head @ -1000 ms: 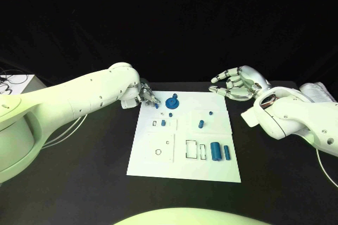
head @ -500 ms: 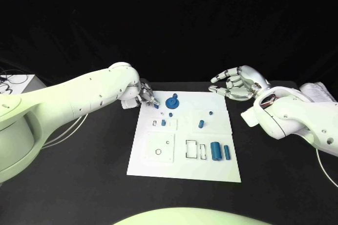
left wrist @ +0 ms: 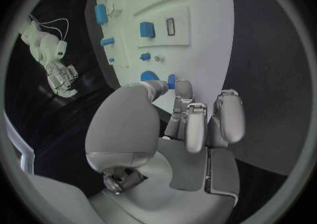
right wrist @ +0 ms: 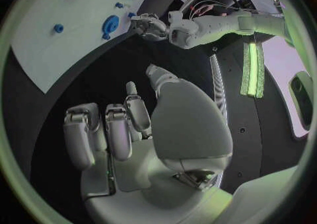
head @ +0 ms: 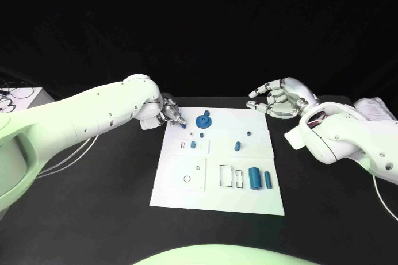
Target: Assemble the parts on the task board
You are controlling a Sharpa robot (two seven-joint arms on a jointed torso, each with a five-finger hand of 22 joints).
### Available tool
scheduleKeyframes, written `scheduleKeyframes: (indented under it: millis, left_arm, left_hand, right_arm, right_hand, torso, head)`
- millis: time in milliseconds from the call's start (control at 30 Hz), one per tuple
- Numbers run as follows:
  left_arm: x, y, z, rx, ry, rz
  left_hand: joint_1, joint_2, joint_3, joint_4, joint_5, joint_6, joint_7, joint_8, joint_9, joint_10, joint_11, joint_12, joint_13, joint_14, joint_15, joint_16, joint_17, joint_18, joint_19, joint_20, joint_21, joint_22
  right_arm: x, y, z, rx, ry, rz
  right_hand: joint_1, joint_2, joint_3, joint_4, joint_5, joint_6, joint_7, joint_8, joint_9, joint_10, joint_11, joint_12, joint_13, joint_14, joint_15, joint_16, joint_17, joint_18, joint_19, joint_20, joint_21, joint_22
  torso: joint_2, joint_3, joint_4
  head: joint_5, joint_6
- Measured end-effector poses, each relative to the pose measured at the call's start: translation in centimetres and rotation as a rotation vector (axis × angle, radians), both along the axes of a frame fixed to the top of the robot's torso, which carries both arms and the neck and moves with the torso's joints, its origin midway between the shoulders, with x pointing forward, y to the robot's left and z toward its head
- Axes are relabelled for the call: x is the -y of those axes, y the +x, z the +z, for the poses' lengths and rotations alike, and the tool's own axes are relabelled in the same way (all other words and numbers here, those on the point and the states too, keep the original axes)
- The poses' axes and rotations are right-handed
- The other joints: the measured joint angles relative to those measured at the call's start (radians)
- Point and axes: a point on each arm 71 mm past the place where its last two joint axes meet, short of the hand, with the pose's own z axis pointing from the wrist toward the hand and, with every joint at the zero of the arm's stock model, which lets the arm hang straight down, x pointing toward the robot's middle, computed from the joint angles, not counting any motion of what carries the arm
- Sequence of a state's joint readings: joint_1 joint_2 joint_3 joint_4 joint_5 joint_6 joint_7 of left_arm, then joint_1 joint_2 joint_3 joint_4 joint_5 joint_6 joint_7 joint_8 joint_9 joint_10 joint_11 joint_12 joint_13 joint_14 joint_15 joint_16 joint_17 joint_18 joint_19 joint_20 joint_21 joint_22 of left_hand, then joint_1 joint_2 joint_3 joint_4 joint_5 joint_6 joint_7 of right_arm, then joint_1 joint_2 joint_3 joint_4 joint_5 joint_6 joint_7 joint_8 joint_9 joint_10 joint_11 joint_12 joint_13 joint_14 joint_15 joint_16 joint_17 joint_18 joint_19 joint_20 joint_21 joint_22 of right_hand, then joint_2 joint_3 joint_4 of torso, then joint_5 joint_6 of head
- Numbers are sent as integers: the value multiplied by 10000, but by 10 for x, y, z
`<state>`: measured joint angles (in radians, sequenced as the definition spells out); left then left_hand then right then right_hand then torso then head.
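Because the left hand pinches a small blue part at the board's upper left, the thin grip may slip; the right hand, fingers curled on nothing, hangs upper right.

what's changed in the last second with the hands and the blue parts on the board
Almost nothing. The left hand stays at the board's far left corner, fingertips on a small blue part there; whether it grips it is unclear. The right hand still hovers off the far right corner, fingers curled, holding nothing. The other parts lie as before.
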<state>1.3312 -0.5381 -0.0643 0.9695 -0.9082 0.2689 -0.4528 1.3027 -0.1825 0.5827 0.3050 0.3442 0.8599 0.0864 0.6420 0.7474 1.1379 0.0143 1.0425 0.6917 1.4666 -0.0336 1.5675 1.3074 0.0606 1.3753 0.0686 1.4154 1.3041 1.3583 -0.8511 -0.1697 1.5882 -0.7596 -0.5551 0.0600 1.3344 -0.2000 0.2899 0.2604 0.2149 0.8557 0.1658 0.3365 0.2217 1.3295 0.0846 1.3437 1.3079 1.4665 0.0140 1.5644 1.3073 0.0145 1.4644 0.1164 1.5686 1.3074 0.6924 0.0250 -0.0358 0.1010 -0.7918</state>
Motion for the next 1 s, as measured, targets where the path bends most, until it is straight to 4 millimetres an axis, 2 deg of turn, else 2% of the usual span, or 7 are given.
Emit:
scheduleKeyframes:
  millis: [33, 67, 333, 433, 567, 633, 1000]
  left_arm:
    - [0, -1, 1, 33, -38, -17]
    - [-1, -3, 2, 68, -77, -39]
    - [-1, -19, 9, 283, -347, -282]
    - [-3, -27, 11, 345, -382, -361]
    - [-4, -36, 12, 450, -323, -439]
    - [-5, -40, 12, 523, -254, -460]
    - [2, -56, 3, 806, 277, -760]
  left_hand:
    - [-74, -74, 133, -73, 37, 24, -23, 4, 55, 100, -26, 61, 89, -20, -19, 0, 0, 1, 52, -14, 45, 29]
    - [-160, -159, 530, -449, 38, 59, -19, 4, 56, 139, -1, 95, 150, -15, -59, 0, 0, 1, 82, -4, 68, 40]
    - [-468, -466, 645, -344, 352, 372, -139, 4, 57, 520, -47, 264, 513, 3, -149, 0, 0, 1, 354, -105, 300, 41]
    - [-628, -625, 645, -344, 784, 490, -174, 59, 59, 685, -123, 299, 619, -33, -185, 0, 0, 0, 471, -150, 378, 41]
    - [-687, -682, 645, -344, 1069, 593, -201, 60, 60, 820, -143, 374, 744, 4, -221, 0, 0, 1, 549, -185, 456, 41]
    - [-739, -734, 645, -344, 1206, 628, -237, 60, 63, 1035, -246, 378, 815, 3, -220, 0, 0, 1, 579, -185, 498, 40]
    - [-791, -784, 645, -345, 1323, 714, -253, 60, 120, 1117, -300, 417, 914, -33, -256, 0, 0, 1, 613, -220, 498, 40]
  right_arm:
    - [0, 0, 0, 1, -2, -8]
    - [0, 0, 0, 1, -4, -13]
    - [2, 1, 0, 6, -11, -47]
    - [3, 1, 0, 6, -15, -68]
    - [5, 1, 0, 6, -23, -103]
    - [5, 1, 0, 6, -28, -121]
    - [6, 1, 0, 4, -35, -144]
  right_hand:
    - [0, 0, 0, 0, 0, 0, 0, 0, 0, 0, 0, 0, 0, 0, 0, 0, 0, -1, 0, 0, 0, 0]
    - [0, 0, 0, 0, 0, 0, 0, 0, 0, 0, 0, 0, 0, 0, 0, 0, 0, -1, 0, 0, 0, 0]
    - [0, 0, 0, 0, 0, 0, 0, 0, 0, 0, 0, 0, -1, 0, 0, 0, 0, 0, 0, 0, 0, -1]
    - [0, 0, 0, 0, 0, 0, 0, -1, -1, 0, 0, 0, -1, 0, 0, 0, 0, 0, 0, 0, 0, -1]
    - [0, 0, 0, 0, 0, 0, 0, -1, -1, 0, 0, 0, -1, 0, 0, 0, 0, 0, 0, 0, 0, -1]
    - [0, 0, 0, 0, 0, 0, 0, -1, -1, 0, 0, 0, -2, 0, 0, 0, 0, 0, 0, 0, 0, -2]
    - [0, 0, 0, 0, 0, 0, 0, -1, -2, 0, 0, 0, -2, 0, 0, 0, 0, 0, 0, 0, 0, 7]
  torso:
    - [-1, 0, 4]
    - [-4, 0, 5]
    - [-7, 6, -4]
    - [-5, 8, -13]
    - [2, 6, -12]
    - [6, 6, -8]
    - [12, 6, -5]
  head:
    - [7, 0]
    - [18, 0]
    - [95, 1]
    - [112, 7]
    - [117, 9]
    - [118, 5]
    - [197, -48]
